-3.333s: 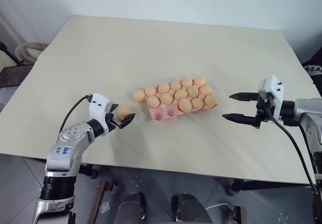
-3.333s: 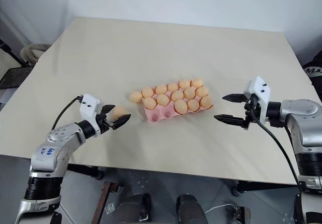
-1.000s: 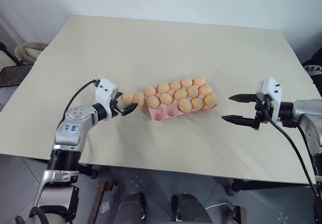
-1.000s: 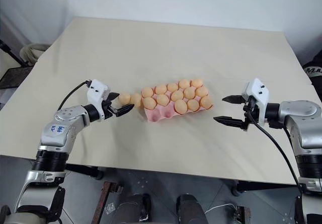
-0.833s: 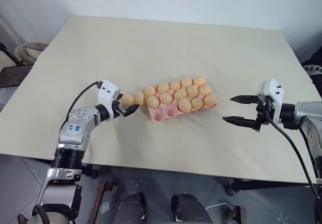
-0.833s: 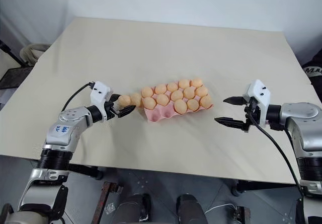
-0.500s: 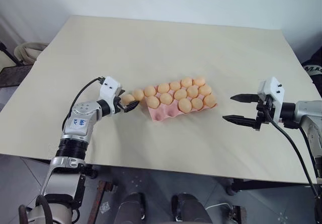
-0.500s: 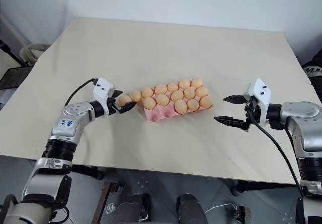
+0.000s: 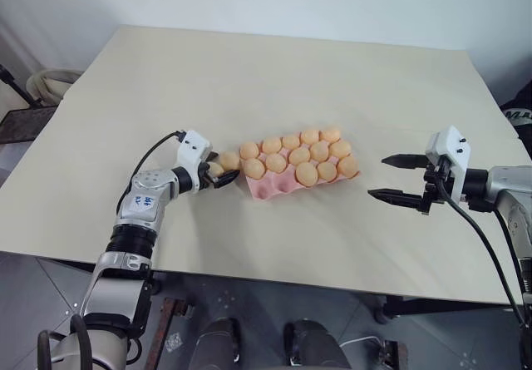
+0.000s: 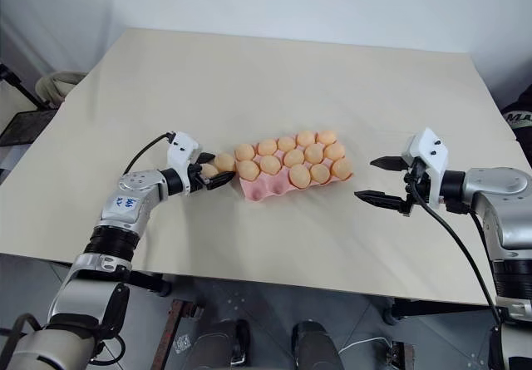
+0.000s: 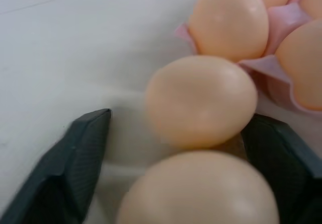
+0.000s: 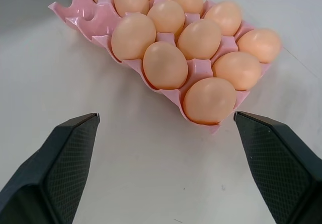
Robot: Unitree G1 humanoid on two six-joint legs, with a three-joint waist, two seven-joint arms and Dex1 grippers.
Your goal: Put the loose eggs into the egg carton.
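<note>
Left gripper (image 9: 219,176) now advanced to egg carton's (image 9: 274,188) left end, fingers narrowing around two loose eggs (image 11: 201,101) on table; unclear whether gripped; empty front cups await; right gripper (image 9: 393,179) spread, idle

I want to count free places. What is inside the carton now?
The carton holds eggs in most cups; the two cups at its near-left corner look empty. The cup bottoms under the eggs are covered. Two more eggs lie on the table beside it.
</note>
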